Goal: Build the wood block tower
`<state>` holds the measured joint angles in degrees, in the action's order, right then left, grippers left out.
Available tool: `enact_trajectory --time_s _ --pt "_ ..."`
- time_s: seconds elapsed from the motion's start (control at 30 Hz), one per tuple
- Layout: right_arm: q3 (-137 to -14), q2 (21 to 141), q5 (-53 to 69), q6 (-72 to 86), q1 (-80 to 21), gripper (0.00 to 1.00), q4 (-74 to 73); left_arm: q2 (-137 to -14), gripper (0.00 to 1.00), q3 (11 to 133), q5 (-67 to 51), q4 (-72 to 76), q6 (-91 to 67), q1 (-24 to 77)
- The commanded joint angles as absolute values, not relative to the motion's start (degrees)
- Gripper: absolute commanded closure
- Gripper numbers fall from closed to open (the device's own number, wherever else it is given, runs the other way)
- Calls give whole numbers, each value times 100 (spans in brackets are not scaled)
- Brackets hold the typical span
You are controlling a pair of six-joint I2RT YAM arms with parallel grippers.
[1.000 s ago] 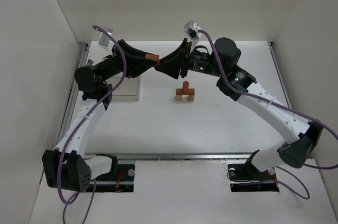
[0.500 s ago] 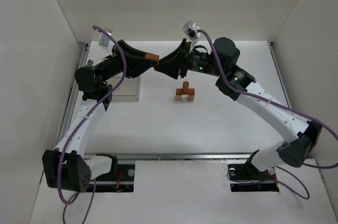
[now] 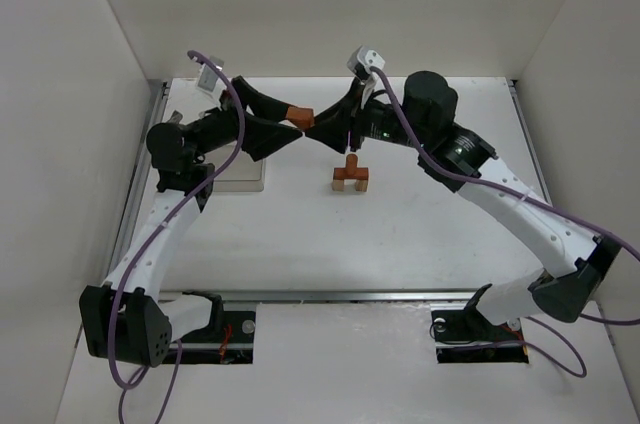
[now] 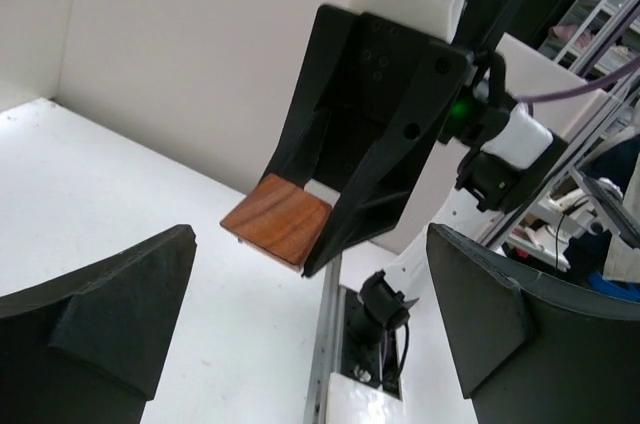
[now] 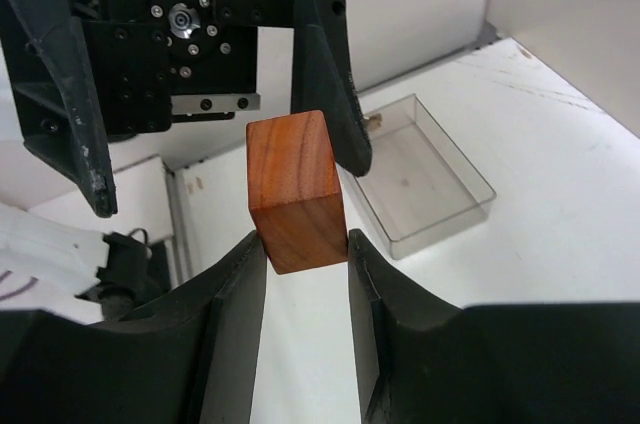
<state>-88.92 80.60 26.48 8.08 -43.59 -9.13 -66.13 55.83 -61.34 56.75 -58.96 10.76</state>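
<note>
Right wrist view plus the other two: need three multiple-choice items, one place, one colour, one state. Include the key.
1. Where does the partial tower stand?
A) against the back wall
B) mid-table
C) at the near edge by the arm bases

2. What colour is the block in the right claw?
A) light tan
B) blue
C) reddish-brown

3. What state is the left claw in?
A) open
B) shut on the block
C) shut on nothing

Key:
1. B: the top view shows it on the bare table, clear of walls and edges.
2. C: the right wrist view shows red-brown grain.
3. A: its fingers stand wide apart, touching nothing.
</note>
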Motion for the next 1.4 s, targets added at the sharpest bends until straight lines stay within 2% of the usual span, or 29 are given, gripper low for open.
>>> enact_trajectory --time_s 0.0,0.1,0.13,0.17,0.23,0.27,0.33,0.53,0.73,0.93,1.1,1.37 --pt "-9377 7893 2382 80 -4307 100 -1651 -6320 0 5572 -6564 5451 -5425 985" --pt "-9632 8016 2496 -552 -4123 100 -2283 -6214 0 5711 -7134 4609 -4557 844" --pt "-9807 8111 2592 -736 -4018 100 -2450 -6214 0 5852 -7215 3205 -3987 844" --pt "-9896 8243 2645 -938 -4017 100 -2818 -6214 0 6054 -7216 2190 -2354 792" --pt "-10185 8419 2750 -1606 -3868 100 -3206 -6214 0 6582 -7006 -101 -728 791" --pt "-10291 8516 2751 -1817 -3771 100 -3591 -6214 0 6635 -6918 -506 236 791" --pt "-10484 8823 2961 -2371 -3587 100 -3962 -6144 0 6636 -6559 -1200 728 791" --pt "-10564 9254 3374 -3864 -3209 100 -4658 -5977 0 6162 -6198 -1521 1247 729" --pt "-10442 9527 3875 -4253 -2593 98 -4929 -5854 0 5748 -5915 -1468 1450 729" --pt "-10310 10115 3815 -4903 -2487 98 -5273 -5906 0 5300 -5862 -1064 1336 554" --pt "-10257 10520 3814 -4975 -2487 98 -5273 -6100 0 4958 -5696 -932 1644 554" --pt "-9563 10239 3700 -4975 -2487 100 -4509 -6407 0 4553 -5353 -729 1872 554"
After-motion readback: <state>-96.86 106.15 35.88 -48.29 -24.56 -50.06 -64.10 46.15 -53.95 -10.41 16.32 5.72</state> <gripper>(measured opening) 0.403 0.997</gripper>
